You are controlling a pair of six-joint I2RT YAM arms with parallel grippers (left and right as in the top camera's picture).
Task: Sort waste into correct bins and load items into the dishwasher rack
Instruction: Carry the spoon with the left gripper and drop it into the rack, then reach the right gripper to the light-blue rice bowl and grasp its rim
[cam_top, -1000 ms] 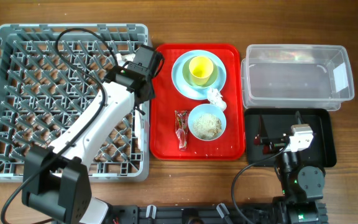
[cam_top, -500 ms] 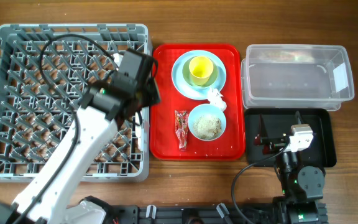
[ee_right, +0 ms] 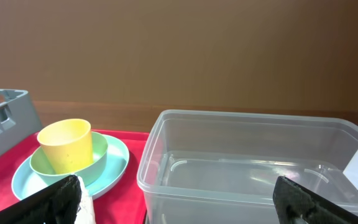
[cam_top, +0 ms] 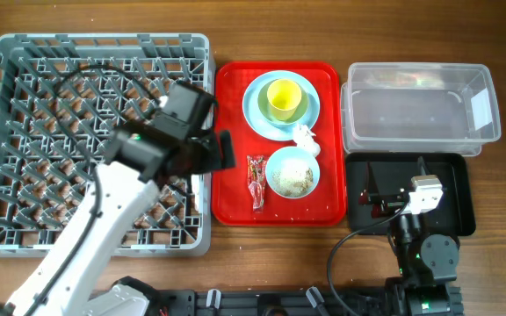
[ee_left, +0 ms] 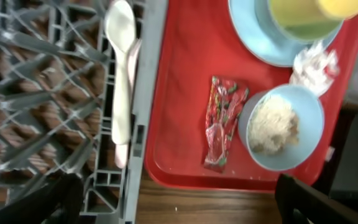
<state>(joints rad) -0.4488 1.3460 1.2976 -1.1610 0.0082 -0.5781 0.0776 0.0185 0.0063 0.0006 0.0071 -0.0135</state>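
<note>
The job is at an early stage. The spoon (ee_left: 120, 37) and fork (ee_left: 122, 157) lie side by side in the rack (cam_top: 104, 41), along its right edge, so 2 of the items are loaded. The left gripper (ee_left: 179, 199) hovers over that edge where rack meets red tray (cam_top: 235, 189); its fingers stand wide apart and hold nothing. Everything else sits on the red tray. The wrapper (cam_top: 256, 182) lies flat near its left side, untouched. Just right of it is a bowl (cam_top: 313, 162) with the rice scraps (cam_top: 292, 178) inside. The tissue (cam_top: 305, 138) rests between that bowl and the plate (cam_top: 257, 112) at the far end. The cup (cam_top: 284, 96) stands on the plate inside a 2nd bowl (ee_right: 101, 155). Neither bin holds any waste as far as the views show: the tub (cam_top: 420, 67) at far right looks empty, and on the black tray (cam_top: 459, 189) nearer I see none. The right gripper (ee_right: 179, 199) sits over the black tray facing the tub, fingers spread and empty. By my reckoning, all 3 waste items are left to sort, the scraps need tipping out, and the plate, cup and 2 bowls are left to load.
</note>
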